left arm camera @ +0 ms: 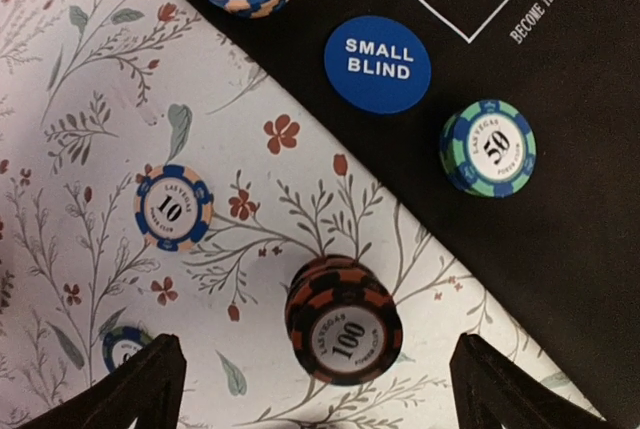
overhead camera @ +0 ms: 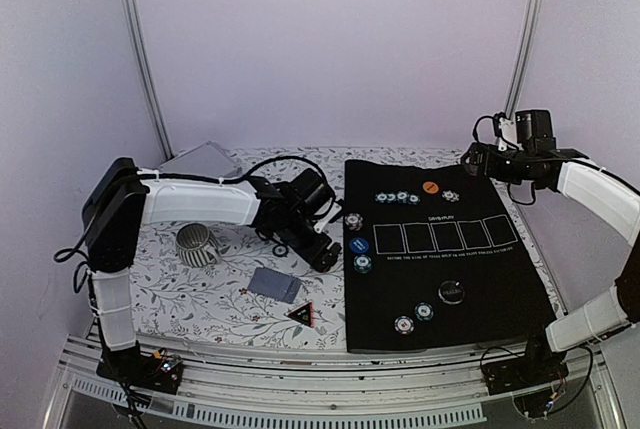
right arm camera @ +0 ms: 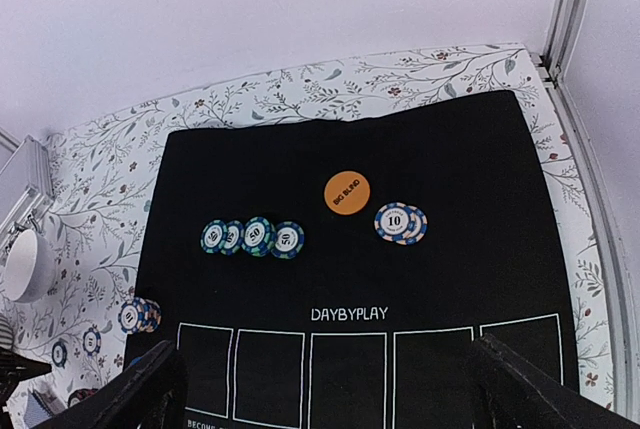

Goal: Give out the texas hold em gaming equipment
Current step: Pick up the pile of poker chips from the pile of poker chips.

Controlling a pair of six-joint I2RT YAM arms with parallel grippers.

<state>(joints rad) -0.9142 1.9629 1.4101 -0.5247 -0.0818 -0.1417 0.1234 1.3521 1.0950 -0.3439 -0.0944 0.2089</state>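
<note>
A black felt mat (overhead camera: 440,279) covers the right part of the floral tablecloth (overhead camera: 200,304). At its far edge an orange button (overhead camera: 430,188) lies beside a row of chips (overhead camera: 398,197). At its left edge a blue button (overhead camera: 359,245) sits between a dark chip (overhead camera: 353,221) and a green chip (overhead camera: 362,264), near the left gripper (overhead camera: 328,257). A striped mug (overhead camera: 197,246) and grey-blue cards (overhead camera: 274,285) rest on the cloth

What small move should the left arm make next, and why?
Probably lower the left gripper and close it on the red-and-black chip stack: the stack sits between its open fingers, on the flowered cloth, just off the black mat.
</note>
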